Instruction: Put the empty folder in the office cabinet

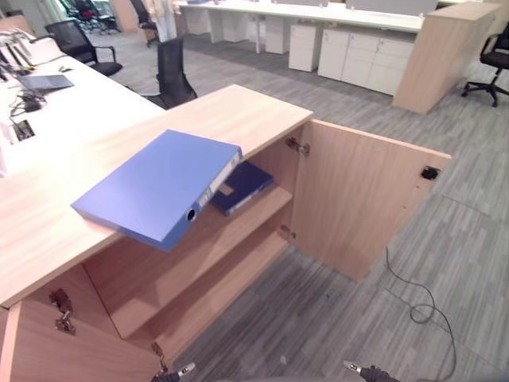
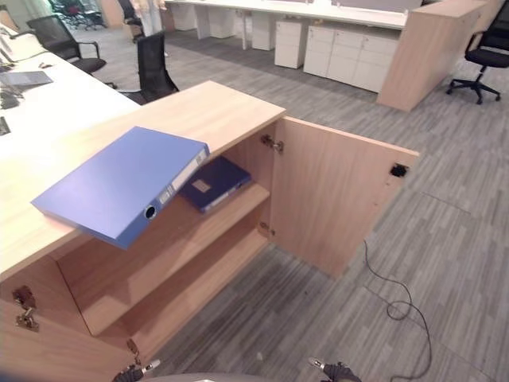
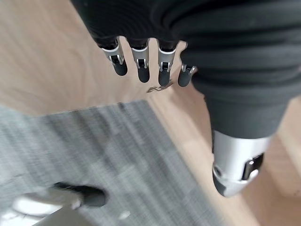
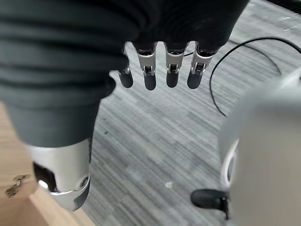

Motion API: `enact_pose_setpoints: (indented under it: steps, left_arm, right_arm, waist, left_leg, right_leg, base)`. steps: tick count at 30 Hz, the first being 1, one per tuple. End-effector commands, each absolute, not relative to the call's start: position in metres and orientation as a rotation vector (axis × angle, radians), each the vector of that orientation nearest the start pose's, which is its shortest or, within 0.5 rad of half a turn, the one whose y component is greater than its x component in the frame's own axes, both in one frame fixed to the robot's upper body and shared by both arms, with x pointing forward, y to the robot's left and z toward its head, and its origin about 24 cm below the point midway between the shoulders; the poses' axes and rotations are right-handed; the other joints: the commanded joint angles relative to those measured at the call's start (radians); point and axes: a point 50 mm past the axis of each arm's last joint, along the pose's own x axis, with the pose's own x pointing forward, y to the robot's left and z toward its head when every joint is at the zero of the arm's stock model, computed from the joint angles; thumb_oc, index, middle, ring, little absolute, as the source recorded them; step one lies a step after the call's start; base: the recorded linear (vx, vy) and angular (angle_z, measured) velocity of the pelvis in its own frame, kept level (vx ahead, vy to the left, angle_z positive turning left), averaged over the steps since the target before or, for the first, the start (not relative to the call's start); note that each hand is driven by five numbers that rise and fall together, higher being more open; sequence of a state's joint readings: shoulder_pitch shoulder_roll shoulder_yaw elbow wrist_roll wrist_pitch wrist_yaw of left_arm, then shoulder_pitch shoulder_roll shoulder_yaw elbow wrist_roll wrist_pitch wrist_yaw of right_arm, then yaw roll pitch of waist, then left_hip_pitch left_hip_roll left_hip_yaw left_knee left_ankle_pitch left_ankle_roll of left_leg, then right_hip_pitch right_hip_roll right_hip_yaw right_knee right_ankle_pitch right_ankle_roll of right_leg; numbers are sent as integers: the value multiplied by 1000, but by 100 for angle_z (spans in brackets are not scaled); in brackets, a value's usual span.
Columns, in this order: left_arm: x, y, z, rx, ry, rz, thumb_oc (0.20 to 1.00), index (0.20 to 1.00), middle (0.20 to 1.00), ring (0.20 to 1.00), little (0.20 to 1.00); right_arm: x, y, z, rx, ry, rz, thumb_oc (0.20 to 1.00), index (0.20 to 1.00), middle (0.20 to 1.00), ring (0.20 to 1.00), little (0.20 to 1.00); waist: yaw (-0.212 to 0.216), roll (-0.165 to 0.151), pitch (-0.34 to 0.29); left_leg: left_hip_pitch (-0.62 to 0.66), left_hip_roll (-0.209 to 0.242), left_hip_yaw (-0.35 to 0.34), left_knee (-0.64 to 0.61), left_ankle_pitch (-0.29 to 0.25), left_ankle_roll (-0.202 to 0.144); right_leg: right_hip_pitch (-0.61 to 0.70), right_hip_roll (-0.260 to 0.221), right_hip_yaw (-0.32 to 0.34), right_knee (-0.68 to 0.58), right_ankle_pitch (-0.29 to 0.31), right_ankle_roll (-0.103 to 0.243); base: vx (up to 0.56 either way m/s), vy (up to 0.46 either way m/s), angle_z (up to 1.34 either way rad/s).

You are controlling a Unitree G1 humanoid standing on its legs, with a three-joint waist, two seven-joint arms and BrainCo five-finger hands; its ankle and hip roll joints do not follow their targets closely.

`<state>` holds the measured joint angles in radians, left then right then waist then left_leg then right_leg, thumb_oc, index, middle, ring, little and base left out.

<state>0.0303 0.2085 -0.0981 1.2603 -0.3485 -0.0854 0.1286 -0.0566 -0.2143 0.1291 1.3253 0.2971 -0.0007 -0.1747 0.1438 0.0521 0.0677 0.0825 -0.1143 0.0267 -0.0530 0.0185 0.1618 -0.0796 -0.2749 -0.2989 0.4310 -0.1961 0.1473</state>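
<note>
Folder (image 1: 155, 185) overhangs the cabinet (image 1: 238, 111) top at ten o'clock; a careless nudge could tip it off; both hands (image 3: 141, 61) (image 4: 160, 66) hang straight-fingered, empty.

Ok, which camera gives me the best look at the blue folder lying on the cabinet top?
The left eye view: the blue folder shows whole there, overhanging the cabinet edge above the open shelves. The right eye view shows it too, nearer the frame's side. The wrist views show hands and floor.

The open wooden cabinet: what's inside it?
Inside the light wooden cabinet, a dark blue folder lies flat on the upper shelf. The lower shelf's visible part looks bare. The big blue ring binder on top hides part of the shelf's middle.
</note>
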Motion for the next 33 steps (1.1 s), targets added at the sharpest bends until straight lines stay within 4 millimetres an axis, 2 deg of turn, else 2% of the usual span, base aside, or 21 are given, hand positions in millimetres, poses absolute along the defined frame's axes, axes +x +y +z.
enact_pose_setpoints:
  steps: [1, 2, 3, 4, 8, 12, 15, 20, 23, 25, 26, 27, 28, 31, 33]
  left_arm:
    - [84, 242, -160, 26, 1138, 420, 1000, 1000, 1000, 1000, 1000]
    - [84, 241, -160, 26, 1133, 421, 1000, 1000, 1000, 1000, 1000]
    - [84, 241, -160, 26, 1133, 421, 1000, 1000, 1000, 1000, 1000]
    - [88, 242, -159, 30, 1120, 423, 1000, 1000, 1000, 1000, 1000]
    - [96, 241, -157, 48, 1097, 393, 1000, 1000, 1000, 1000, 1000]
    - [91, 242, -158, 51, 1114, 391, 1000, 1000, 1000, 1000, 1000]
    - [78, 244, -161, 44, 1154, 416, 1000, 1000, 1000, 1000, 1000]
    - [75, 244, -161, 49, 1162, 417, 1000, 1000, 1000, 1000, 1000]
    - [75, 244, -161, 49, 1162, 417, 1000, 1000, 1000, 1000, 1000]
    - [78, 246, -160, 55, 1152, 420, 1000, 1000, 1000, 1000, 1000]
    - [83, 246, -159, 62, 1136, 412, 1000, 1000, 1000, 1000, 1000]
    - [94, 244, -156, 66, 1097, 393, 1000, 1000, 1000, 1000, 1000]
    - [119, 240, -148, 28, 995, 377, 1000, 1000, 1000, 1000, 1000]
    - [136, 234, -143, -25, 927, 370, 1000, 1000, 1000, 1000, 1000]
    - [143, 230, -141, -42, 904, 365, 1000, 1000, 1000, 1000, 1000]
  right_arm:
    - [106, -242, -157, -115, 1177, -417, 1000, 1000, 1000, 1000, 1000]
    - [105, -241, -157, -109, 1177, -429, 1000, 1000, 1000, 1000, 1000]
    - [105, -241, -157, -109, 1177, -428, 1000, 1000, 1000, 1000, 1000]
    - [101, -242, -158, -93, 1183, -454, 1000, 1000, 1000, 1000, 1000]
    - [95, -242, -159, -63, 1195, -482, 1000, 1000, 1000, 1000, 1000]
    - [92, -242, -160, -66, 1204, -470, 1000, 1000, 1000, 1000, 1000]
    - [88, -240, -162, -79, 1217, -443, 1000, 1000, 1000, 1000, 1000]
    - [87, -240, -162, -97, 1220, -421, 1000, 1000, 1000, 1000, 1000]
    - [87, -240, -162, -97, 1220, -421, 1000, 1000, 1000, 1000, 1000]
    - [85, -241, -162, -116, 1227, -414, 1000, 1000, 1000, 1000, 1000]
    - [84, -242, -162, -124, 1228, -409, 1000, 1000, 1000, 1000, 1000]
    - [86, -244, -161, -149, 1219, -397, 1000, 1000, 1000, 1000, 1000]
    - [94, -248, -158, -183, 1190, -385, 1000, 1000, 1000, 1000, 1000]
    - [104, -254, -153, -209, 1155, -391, 1000, 1000, 1000, 1000, 1000]
    - [107, -257, -152, -212, 1147, -400, 1000, 1000, 1000, 1000, 1000]
  waist:
    - [0, -31, 95]
    - [-8, -40, 97]
    - [-10, -40, 95]
    - [-20, -56, 100]
    - [-54, -80, 99]
    - [-62, -99, 74]
    - [-50, -115, 38]
    - [-45, -123, 23]
    - [-46, -122, 23]
    - [-43, -129, 22]
    - [-42, -132, 23]
    - [-38, -136, 31]
    - [-23, -143, 54]
    - [-16, -136, 71]
    - [-23, -138, 79]
  left_leg:
    - [-38, 1, -88, 83, -53, -97]
    - [-29, -3, -108, 93, -65, -101]
    - [-32, -4, -110, 93, -63, -101]
    - [-22, -16, -159, 121, -83, -106]
    - [-10, -41, -261, 148, -100, -98]
    - [16, -43, -298, 121, -109, -101]
    - [43, -19, -306, 95, -119, -114]
    - [67, 18, -317, 56, -115, -135]
    - [68, 19, -318, 55, -115, -135]
    - [67, 47, -338, 41, -109, -160]
    - [65, 63, -352, 38, -108, -174]
    - [57, 97, -372, 40, -104, -204]
    - [21, 146, -400, 50, -84, -247]
    - [4, 168, -404, 43, -66, -263]
    - [-31, 162, -386, 55, -55, -262]
  right_leg:
    - [19, 94, -4, -235, 231, -29]
    - [13, 116, 14, -276, 237, -26]
    - [12, 116, 12, -279, 239, -26]
    - [7, 147, 66, -318, 247, -19]
    - [-36, 193, 180, -349, 279, -13]
    - [-6, 208, 216, -398, 296, -21]
    - [44, 231, 213, -453, 281, -34]
    - [72, 245, 191, -474, 263, -42]
    - [73, 246, 190, -475, 263, -42]
    - [82, 252, 164, -470, 235, -52]
    - [85, 255, 143, -463, 218, -58]
    - [90, 259, 103, -448, 191, -67]
    - [91, 266, 40, -435, 158, -81]
    - [98, 268, -6, -429, 137, -89]
    - [95, 254, -31, -426, 133, -88]
  base:
    - [140, -110, 65]
    - [115, -86, 81]
    - [155, -101, 88]
    - [152, -98, 76]
    - [131, -82, 105]
    - [121, -85, 75]
    - [203, -143, 8]
    - [106, -118, 8]
    - [29, -56, 7]
    - [94, -233, 25]
    - [135, -397, 61]
    - [113, -662, 66]
    - [80, -629, 75]
    - [10, -236, 158]
    - [-33, -50, 59]
